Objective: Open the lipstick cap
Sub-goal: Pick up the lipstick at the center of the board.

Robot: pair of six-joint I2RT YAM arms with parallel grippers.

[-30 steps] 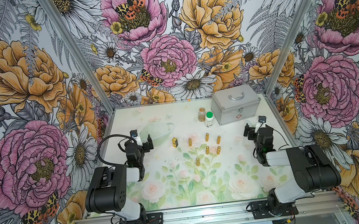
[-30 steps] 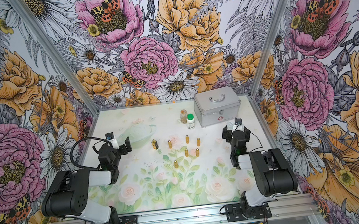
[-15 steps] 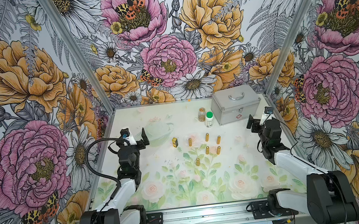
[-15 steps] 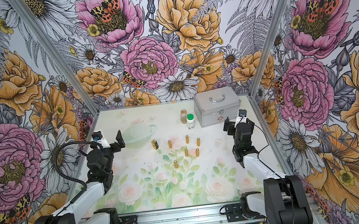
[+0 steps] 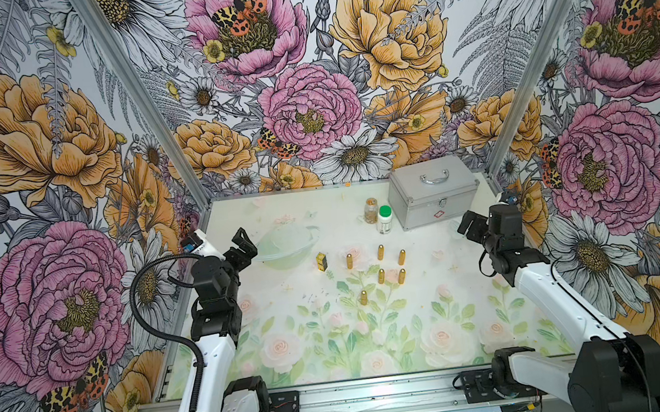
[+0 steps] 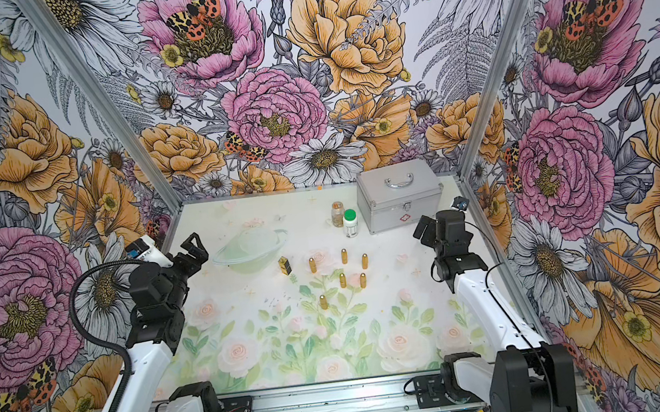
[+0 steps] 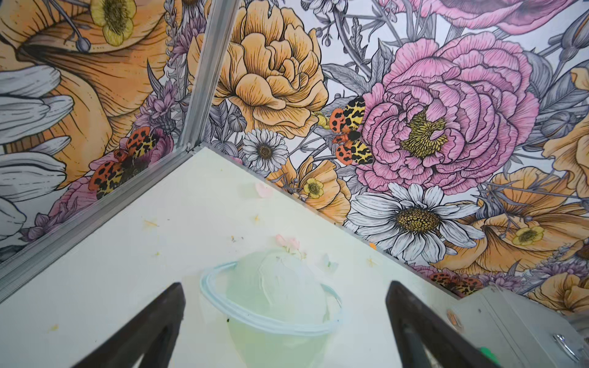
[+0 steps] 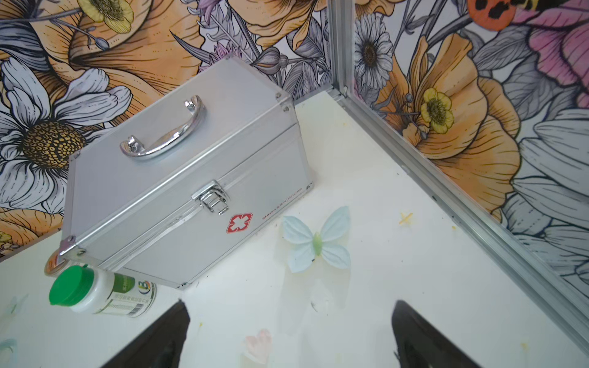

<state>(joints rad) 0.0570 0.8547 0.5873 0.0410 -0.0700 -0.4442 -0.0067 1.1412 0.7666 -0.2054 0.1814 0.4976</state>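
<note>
In a top view the lipstick [image 5: 321,261], probably the small gold-and-black stick, is seen standing, apparently capped, well to the right of the left gripper [image 5: 243,246] and far across from the right gripper [image 5: 467,227]. Nothing is held, so the whole task is left. In the left wrist view, widely spread fingers [image 7: 165,318] are shown, and the lipstick is out of frame. In the right wrist view, fingers [image 8: 169,334] are likewise spread, with a metal case [image 8: 178,178] beyond them and no lipstick in frame.
</note>
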